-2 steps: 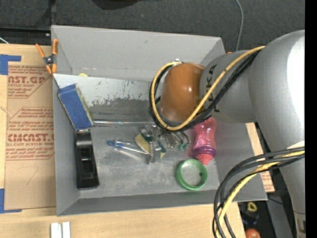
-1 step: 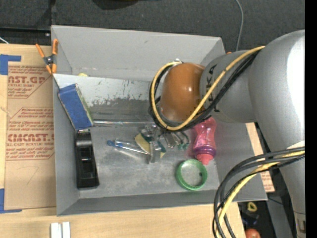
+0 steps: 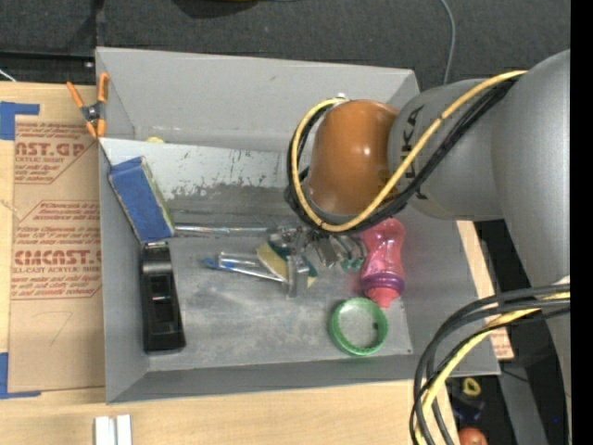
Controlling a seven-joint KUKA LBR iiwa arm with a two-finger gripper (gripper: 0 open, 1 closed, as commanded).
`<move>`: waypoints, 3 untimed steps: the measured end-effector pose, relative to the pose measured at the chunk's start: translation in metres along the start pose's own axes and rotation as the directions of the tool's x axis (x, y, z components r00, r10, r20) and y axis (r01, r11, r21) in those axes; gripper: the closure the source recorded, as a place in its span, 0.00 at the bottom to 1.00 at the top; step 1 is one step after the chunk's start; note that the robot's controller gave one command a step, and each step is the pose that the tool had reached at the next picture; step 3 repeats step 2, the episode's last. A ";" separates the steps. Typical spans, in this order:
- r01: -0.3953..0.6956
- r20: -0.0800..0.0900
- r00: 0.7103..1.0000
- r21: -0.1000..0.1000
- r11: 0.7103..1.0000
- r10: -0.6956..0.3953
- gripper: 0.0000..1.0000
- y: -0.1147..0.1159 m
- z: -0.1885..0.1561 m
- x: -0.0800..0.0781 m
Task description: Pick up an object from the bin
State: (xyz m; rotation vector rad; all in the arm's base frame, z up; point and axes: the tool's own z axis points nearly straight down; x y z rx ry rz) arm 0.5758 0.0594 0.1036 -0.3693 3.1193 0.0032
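The gripper [image 3: 298, 251] is hanging low over the middle of the bin [image 3: 243, 330], above a clear pen's [image 3: 236, 264] end, beside a pink bottle [image 3: 384, 262]; the arm is hiding whether it is gaping or closed.

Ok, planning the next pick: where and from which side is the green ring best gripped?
The green ring lies flat, centre open, so probably come from straight above and pinch its band, hole to outside. The pink bottle crowds its upper right; take the rim on the view's left.
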 end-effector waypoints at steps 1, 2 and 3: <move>0.000 0.008 1.000 0.001 1.000 0.000 1.00 0.000 -0.024 -0.002; 0.000 0.004 1.000 0.001 1.000 0.000 1.00 0.000 -0.038 -0.001; 0.000 0.004 1.000 0.001 1.000 0.000 1.00 0.000 -0.038 -0.001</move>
